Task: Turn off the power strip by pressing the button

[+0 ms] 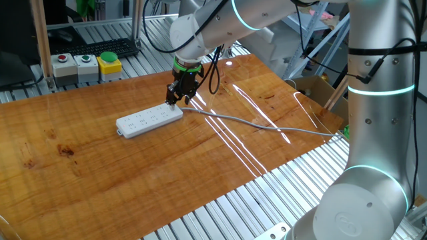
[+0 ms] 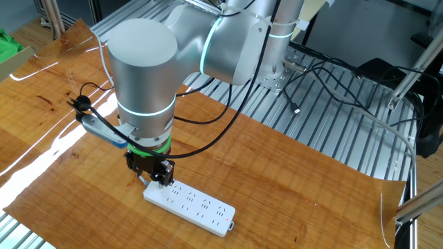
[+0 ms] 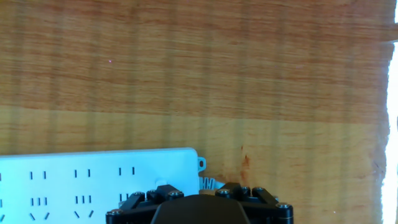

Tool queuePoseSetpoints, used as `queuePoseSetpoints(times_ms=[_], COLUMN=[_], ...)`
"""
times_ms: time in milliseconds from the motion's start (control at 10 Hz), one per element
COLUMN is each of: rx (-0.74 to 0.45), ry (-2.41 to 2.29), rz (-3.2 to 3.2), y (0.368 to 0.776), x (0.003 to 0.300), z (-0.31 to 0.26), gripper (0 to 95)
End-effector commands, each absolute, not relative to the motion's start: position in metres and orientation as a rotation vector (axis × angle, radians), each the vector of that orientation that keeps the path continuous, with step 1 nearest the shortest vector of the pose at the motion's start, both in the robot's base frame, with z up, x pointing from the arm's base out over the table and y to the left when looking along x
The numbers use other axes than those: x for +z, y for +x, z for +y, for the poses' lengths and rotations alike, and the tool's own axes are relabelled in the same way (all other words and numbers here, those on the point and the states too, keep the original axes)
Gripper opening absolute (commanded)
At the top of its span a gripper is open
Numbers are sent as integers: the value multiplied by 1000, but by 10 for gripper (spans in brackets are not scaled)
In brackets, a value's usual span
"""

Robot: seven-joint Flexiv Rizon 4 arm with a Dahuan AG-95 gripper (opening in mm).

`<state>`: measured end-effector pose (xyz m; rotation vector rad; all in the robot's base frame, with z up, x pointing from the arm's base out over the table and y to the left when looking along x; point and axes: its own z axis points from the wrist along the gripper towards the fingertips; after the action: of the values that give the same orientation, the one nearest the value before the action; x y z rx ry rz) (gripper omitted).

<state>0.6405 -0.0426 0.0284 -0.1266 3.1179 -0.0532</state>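
The strip (image 1: 149,120) lies mid-frame in one fixed view, with the gripper (image 1: 175,100) at its cord end. The hand view shows most of its length (image 3: 99,183) – the button is hidden. The jaws stand partly open.

button: hidden under gripper (image 1: 175,100) | fingertips: hidden in hand view | power strip (image 3: 93,180): cut off at the left and bottom edges

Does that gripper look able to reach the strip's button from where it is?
Probably yes: the gripper hangs right over the cord end of the power strip, where the button would be, with nothing between. The button itself isn't visible.
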Motion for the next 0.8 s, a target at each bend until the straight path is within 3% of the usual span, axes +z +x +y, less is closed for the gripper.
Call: queuePoseSetpoints(times_ms=[100, 200, 800], rx=[-37, -32, -27], ry=[-126, -125, -110], rz=[3115, 3102, 3137], y=[637, 636, 636], x=[21, 10, 18], z=[-42, -42, -46], gripper=[570, 570, 570])
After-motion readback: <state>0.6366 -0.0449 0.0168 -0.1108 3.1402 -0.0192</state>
